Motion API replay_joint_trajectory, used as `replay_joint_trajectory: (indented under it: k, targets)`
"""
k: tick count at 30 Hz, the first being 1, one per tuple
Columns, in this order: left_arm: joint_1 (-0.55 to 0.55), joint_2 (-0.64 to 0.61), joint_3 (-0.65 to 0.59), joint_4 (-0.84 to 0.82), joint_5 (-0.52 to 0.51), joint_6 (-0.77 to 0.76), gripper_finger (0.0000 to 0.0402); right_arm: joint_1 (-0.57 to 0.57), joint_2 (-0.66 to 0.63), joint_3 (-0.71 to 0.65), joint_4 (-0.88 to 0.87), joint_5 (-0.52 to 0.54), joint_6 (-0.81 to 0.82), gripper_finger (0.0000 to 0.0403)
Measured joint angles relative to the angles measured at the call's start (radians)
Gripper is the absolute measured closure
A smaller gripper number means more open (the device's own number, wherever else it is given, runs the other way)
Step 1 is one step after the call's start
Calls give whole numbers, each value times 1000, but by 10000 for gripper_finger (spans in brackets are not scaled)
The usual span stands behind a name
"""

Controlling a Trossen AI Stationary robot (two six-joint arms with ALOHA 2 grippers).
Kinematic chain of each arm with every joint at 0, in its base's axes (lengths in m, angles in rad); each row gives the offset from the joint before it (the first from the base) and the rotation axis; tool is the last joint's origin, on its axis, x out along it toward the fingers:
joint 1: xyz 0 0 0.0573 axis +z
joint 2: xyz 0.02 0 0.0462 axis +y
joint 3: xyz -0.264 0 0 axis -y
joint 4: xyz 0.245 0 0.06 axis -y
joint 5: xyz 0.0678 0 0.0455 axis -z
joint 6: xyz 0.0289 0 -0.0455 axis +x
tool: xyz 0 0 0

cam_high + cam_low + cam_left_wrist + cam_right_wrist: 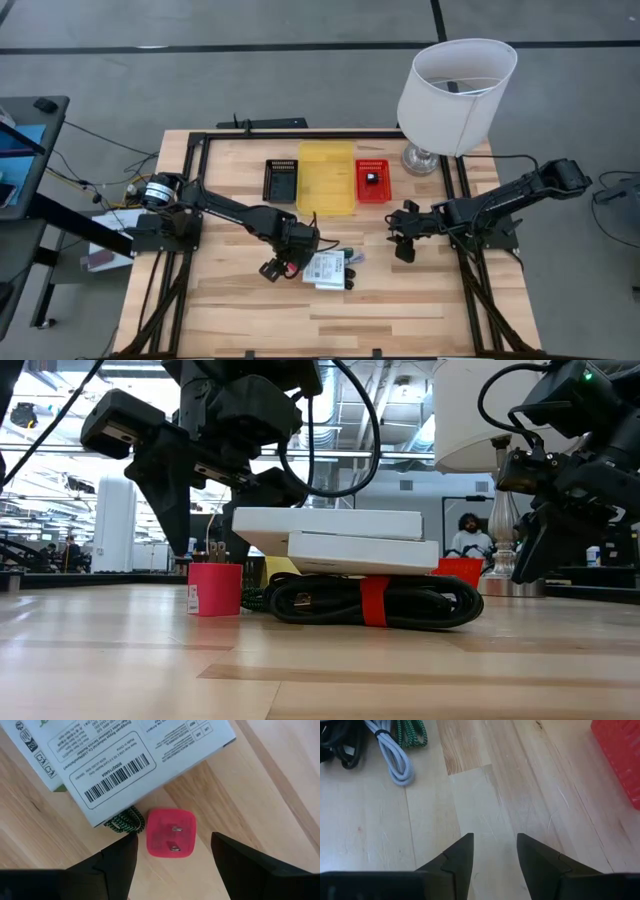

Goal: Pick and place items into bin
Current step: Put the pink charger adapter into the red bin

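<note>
A small red plug piece (170, 839) stands on the table with its two prongs up; it also shows in the low view (215, 588). My left gripper (172, 852) is open just above it, one finger on either side, touching nothing; in the high view it shows left of the packs (280, 266). Two white labelled flat packs (328, 268) lie stacked on a coiled black cable (370, 602) with a red strap. A green-and-black braided cable (125, 820) sticks out from under the packs. A tiny black cube (372, 179) lies in the red bin (372, 196). My right gripper (403, 245) is open and empty above bare table (492, 850).
A black bin (281, 180), a yellow bin (326, 200) and the red bin stand in a row at the far side. A white-shaded lamp (455, 95) stands at the far right. A grey-white cable (395, 755) lies by the pile. A black frame borders the table.
</note>
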Motion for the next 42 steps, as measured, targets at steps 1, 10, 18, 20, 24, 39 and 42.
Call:
replay_joint_trajectory:
  k: [1,10,18,20,24,39,42]
  targets:
    - [0,0,0,0,0,0,157,0,0,0,0,0,0,259]
    - [2,0,0,1,1,4,157,0,0,0,0,0,0,257]
    - [2,0,0,3,2,6,157,0,0,0,0,0,-1,261]
    - [2,0,0,4,3,6,157,0,0,0,0,0,-1,260]
    - [2,1,0,8,3,6,157,0,0,0,0,0,-2,258]
    - [7,47,-1,19,22,19,157,0,0,0,0,0,-3,259]
    - [10,47,-1,19,22,21,157,0,0,0,0,0,-2,257]
